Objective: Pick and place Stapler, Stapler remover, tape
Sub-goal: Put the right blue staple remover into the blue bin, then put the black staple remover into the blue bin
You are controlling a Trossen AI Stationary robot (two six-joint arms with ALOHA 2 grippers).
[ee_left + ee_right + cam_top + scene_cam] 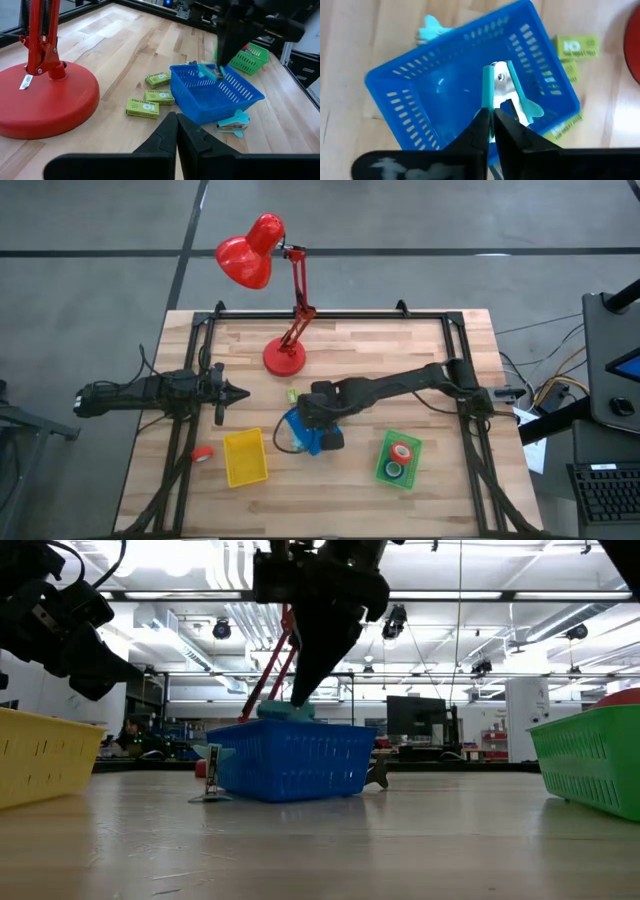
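right gripper over the blue basket, pinched on a teal stapler remover.

the remover hangs above the basket's inside, near the rim on the side of the green staple boxes; a second remover lies on the counter just outside the basket's other side. the left gripper waits closed and empty at the counter's left, level with the red lamp base. a yellow tray sits left of the basket with a red tape roll beside it; a green tray to the right holds two more rolls. bare wood lies open along the front edge and between basket and green tray.
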